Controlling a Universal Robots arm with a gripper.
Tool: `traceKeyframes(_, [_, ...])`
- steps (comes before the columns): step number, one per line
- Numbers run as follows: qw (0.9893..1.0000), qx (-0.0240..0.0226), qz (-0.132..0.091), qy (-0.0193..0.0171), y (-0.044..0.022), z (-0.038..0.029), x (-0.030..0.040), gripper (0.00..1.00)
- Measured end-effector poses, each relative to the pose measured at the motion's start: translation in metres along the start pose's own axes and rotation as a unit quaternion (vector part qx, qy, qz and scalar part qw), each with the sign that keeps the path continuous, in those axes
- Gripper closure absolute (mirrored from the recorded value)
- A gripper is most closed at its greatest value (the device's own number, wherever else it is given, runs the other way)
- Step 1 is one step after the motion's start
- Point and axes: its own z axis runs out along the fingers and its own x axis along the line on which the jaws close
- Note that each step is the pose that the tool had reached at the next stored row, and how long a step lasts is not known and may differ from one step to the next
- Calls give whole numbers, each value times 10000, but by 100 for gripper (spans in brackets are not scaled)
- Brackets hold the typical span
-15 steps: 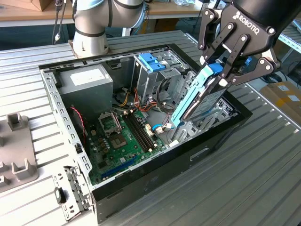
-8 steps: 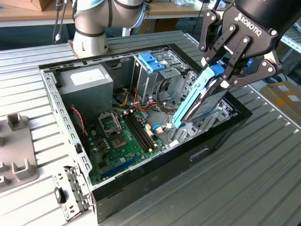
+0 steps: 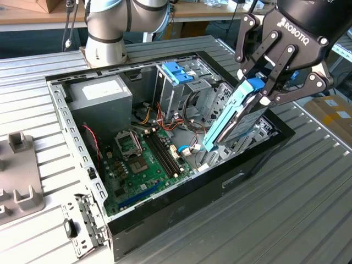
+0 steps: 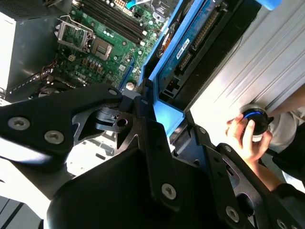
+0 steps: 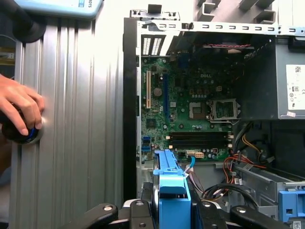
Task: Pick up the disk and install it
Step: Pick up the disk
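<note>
My gripper (image 3: 259,92) is shut on the upper end of the disk (image 3: 235,120), a dark drive in a blue carrier. The disk hangs steeply tilted over the open computer case (image 3: 181,190), at the exterior view's right. Its lower end reaches down near the case's side wall, beside the motherboard (image 3: 144,160); I cannot tell whether it touches anything there. In the second wrist view the disk (image 4: 190,45) runs away from the fingers (image 4: 143,102). In the first wrist view the blue carrier (image 5: 171,183) sits between the gripper's links.
A grey power-supply box (image 3: 102,96) fills the case's far corner. A blue bracket (image 3: 177,72) tops the metal cage beside it. A person's hand (image 5: 19,107) rests on a black knob (image 4: 255,121) on the ribbed table outside the case. A grey fixture (image 3: 19,181) stands at the exterior view's left.
</note>
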Motion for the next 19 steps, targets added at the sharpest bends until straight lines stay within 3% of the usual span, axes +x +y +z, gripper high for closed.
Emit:
traceKeyframes(7, [10000, 0, 0, 1, -28, 3, 23, 63])
traceKeyframes(19, [10000, 0, 0, 0, -217, 3, 25, 63])
